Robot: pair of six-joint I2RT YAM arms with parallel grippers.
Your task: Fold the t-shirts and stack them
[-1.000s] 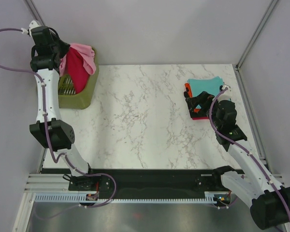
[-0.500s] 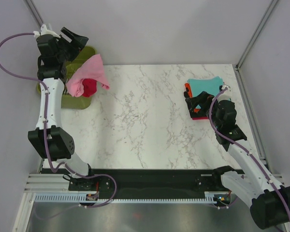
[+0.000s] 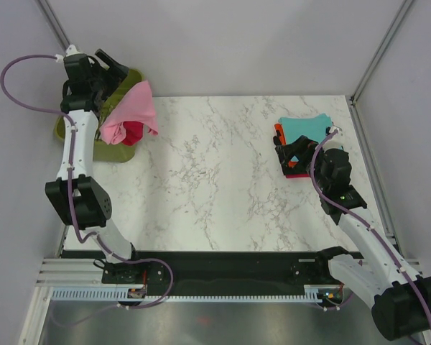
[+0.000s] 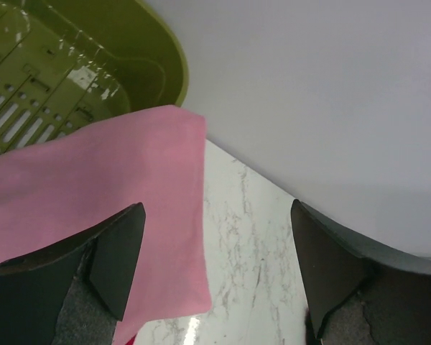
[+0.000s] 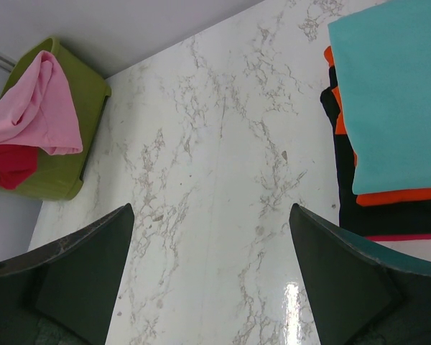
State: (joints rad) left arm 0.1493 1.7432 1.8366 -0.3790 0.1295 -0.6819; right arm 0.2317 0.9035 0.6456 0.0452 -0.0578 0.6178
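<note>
Left gripper (image 4: 217, 208) hangs with its fingers spread wide and empty over the light pink t-shirt (image 3: 135, 109), which drapes across the right rim of the olive basket (image 3: 121, 152) at the far left corner, with the crimson t-shirt (image 3: 133, 132) bunched below it. At the far right of the marble table (image 3: 215, 180), the right gripper (image 5: 211, 210), likewise agape, sits at the near left edge of the folded stack (image 3: 302, 136): teal t-shirt (image 5: 395, 93) on top, then the orange t-shirt (image 5: 388, 195), black t-shirt (image 5: 388, 215) and magenta t-shirt (image 5: 402, 236).
</note>
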